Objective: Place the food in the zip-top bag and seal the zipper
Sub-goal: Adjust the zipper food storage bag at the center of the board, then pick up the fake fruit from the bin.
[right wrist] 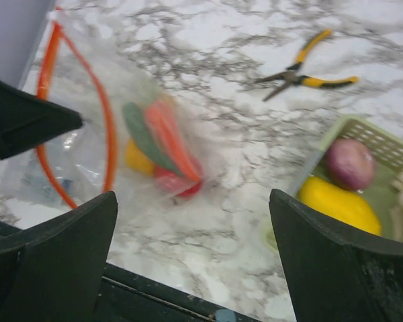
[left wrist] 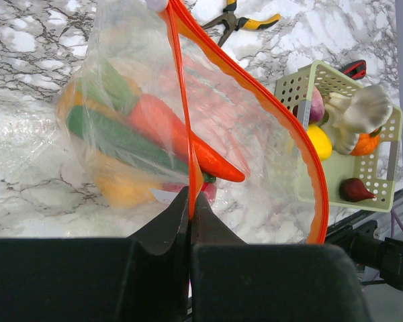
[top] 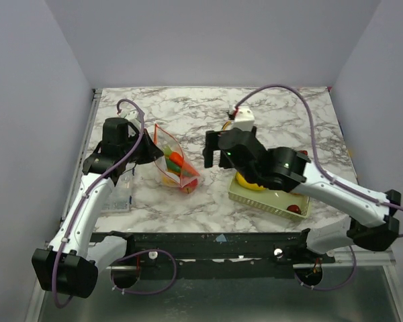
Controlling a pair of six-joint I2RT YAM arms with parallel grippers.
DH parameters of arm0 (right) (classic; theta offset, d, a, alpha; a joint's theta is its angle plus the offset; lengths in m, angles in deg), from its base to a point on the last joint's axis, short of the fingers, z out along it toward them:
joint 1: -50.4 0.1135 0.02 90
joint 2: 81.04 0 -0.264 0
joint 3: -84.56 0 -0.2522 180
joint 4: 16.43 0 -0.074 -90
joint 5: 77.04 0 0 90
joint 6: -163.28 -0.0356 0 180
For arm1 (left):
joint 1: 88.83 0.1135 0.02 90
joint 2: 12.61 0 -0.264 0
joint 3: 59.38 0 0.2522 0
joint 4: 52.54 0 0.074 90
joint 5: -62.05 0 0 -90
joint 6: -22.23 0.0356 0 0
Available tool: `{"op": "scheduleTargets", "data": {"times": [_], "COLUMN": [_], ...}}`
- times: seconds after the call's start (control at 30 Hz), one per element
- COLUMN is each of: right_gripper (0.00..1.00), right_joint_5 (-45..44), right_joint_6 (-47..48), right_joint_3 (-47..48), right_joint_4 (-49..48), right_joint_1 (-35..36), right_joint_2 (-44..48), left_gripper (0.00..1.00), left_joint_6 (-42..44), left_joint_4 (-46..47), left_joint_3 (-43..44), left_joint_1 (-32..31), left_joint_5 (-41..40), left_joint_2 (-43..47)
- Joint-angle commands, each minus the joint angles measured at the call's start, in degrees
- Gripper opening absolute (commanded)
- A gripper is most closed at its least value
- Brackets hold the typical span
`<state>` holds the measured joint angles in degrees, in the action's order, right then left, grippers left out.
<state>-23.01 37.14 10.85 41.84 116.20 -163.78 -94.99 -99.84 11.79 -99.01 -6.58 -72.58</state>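
Observation:
The clear zip-top bag lies left of centre with its mouth held open. Inside it is food: an orange piece, a green piece, and yellow and red pieces beneath. My left gripper is shut on the red-orange zipper, pinching the strip at the bag's near edge. My right gripper hangs open and holds nothing, above the marble between the bag and the basket. More food rests in the basket: a yellow mango, a purple piece and a red piece.
The pale green mesh basket sits at the right front under my right arm, with white garlic-like bulbs in it. Yellow-handled pliers lie on the marble further back. Grey walls close in the table on three sides.

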Motion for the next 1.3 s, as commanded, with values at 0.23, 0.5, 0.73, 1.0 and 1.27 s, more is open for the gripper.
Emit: {"op": "scheduleTargets", "data": {"times": [0.23, 0.5, 0.73, 1.0, 1.27], "right_gripper": [1.0, 0.99, 1.0, 0.96, 0.9], "right_joint_5": [-19.8, 4.9, 19.6, 14.6, 15.2], "right_joint_6": [-25.2, -11.4, 3.9, 17.0, 27.4], "right_joint_3": [-25.6, -40.8, -37.3, -28.4, -28.9], "right_joint_4": [20.2, -0.9, -4.4, 3.6, 1.1], "right_joint_1": [-3.1, -22.5, -27.1, -27.1, -27.1], "right_joint_2": [15.8, 19.6, 10.6, 2.2, 4.2], "left_gripper": [0.0, 0.0, 0.0, 0.0, 0.0], "left_joint_6": [1.6, 1.4, 1.1, -0.4, -0.2], "left_joint_4": [2.6, 3.0, 3.3, 4.9, 4.7], "left_joint_3": [-2.3, -2.8, -3.0, -3.5, -3.7], "left_joint_1": [0.2, 0.2, 0.2, 0.2, 0.2], "left_joint_5": [4.9, 6.0, 7.0, 10.4, 9.5], "left_joint_2": [1.7, 1.5, 1.5, -0.3, 0.0]}}
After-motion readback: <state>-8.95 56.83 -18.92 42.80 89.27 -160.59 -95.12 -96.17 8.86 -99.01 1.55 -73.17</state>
